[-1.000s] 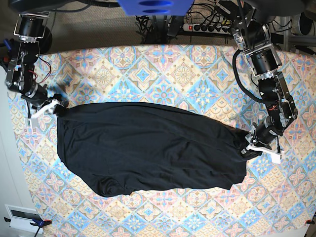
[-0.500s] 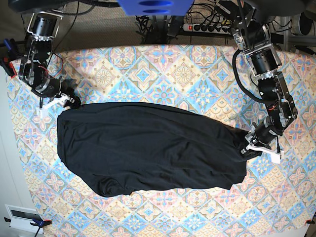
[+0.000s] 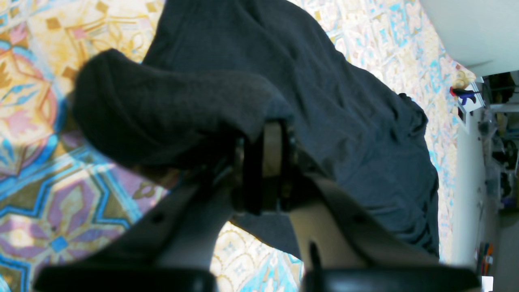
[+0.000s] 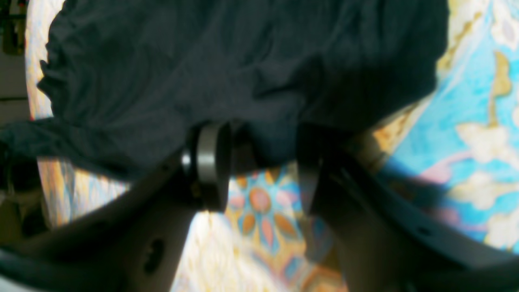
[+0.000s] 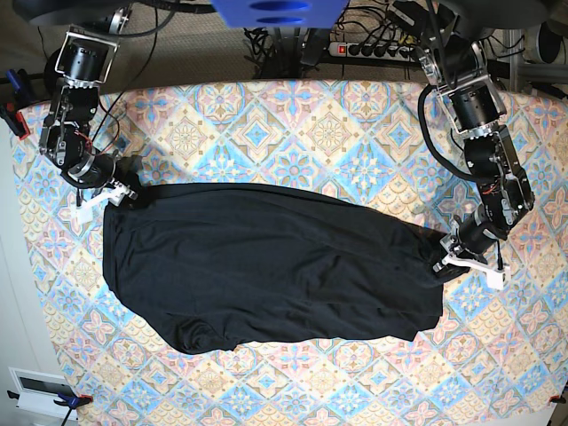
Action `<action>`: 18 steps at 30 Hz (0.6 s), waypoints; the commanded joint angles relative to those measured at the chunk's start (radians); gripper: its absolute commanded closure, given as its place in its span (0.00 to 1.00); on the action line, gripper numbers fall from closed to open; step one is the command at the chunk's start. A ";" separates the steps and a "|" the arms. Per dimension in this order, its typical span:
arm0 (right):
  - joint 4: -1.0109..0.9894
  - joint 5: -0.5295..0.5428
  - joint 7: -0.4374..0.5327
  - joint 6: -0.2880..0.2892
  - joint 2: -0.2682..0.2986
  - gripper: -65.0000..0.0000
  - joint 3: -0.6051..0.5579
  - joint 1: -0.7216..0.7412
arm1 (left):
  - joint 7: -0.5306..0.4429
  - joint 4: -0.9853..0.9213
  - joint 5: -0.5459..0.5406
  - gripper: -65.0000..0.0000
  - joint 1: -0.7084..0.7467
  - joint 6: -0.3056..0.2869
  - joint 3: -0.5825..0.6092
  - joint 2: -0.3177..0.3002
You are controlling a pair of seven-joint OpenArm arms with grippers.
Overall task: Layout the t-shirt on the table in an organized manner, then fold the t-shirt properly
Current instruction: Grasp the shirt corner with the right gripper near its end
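Two claws on the t-shirt (image 5: pixel 266 266) spread across the surface (image 5: pixel 293 124): left claw (image 5: pixel 446 264) pinching its edge, right claw (image 5: pixel 120 195) wide at the opposite corner, still layout; next needs right closing, then pulling taut.

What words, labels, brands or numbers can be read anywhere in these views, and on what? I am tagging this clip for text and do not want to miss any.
None can be read.
The t-shirt is plain black, with no print or tag showing.
The table cloth carries only a tile pattern, no lettering.
The power strip behind the table shows no legible marking.
The white box at the lower corner has a dark panel, too small to read.
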 commanded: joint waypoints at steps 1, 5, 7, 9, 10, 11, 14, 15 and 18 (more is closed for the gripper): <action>0.026 0.011 -0.005 0.001 0.016 0.60 0.007 0.009 | -0.017 0.017 -0.021 1.00 -0.024 -0.007 -0.002 -0.016; 0.083 0.011 -0.019 0.001 0.016 0.60 0.013 0.010 | -0.017 0.017 -0.021 1.00 -0.024 -0.007 -0.002 -0.016; 0.101 0.011 -0.019 0.001 0.016 0.60 0.013 0.006 | -0.017 0.017 -0.024 1.00 -0.024 -0.007 -0.002 -0.016; 0.100 0.011 -0.014 0.001 0.016 0.60 0.013 -0.011 | -0.017 0.017 -0.024 1.00 -0.024 -0.007 -0.002 -0.015; 0.098 0.011 -0.011 0.001 0.016 0.60 0.013 -0.013 | -0.017 0.017 -0.024 1.00 -0.024 -0.007 -0.002 -0.015; 0.098 0.011 -0.011 0.001 0.016 0.60 0.013 -0.013 | -0.017 0.017 -0.024 1.00 -0.024 -0.007 -0.002 -0.013; 0.098 0.011 -0.010 0.001 0.015 0.60 0.013 -0.016 | -0.017 0.017 -0.024 1.00 -0.024 -0.007 -0.002 -0.013; 0.098 0.011 -0.010 0.001 0.015 0.60 0.013 -0.016 | -0.017 0.017 -0.024 1.00 -0.024 -0.007 -0.002 -0.013; 0.098 0.011 -0.010 0.001 0.015 0.60 0.031 -0.019 | -0.017 0.017 -0.024 1.00 -0.024 -0.007 -0.002 -0.015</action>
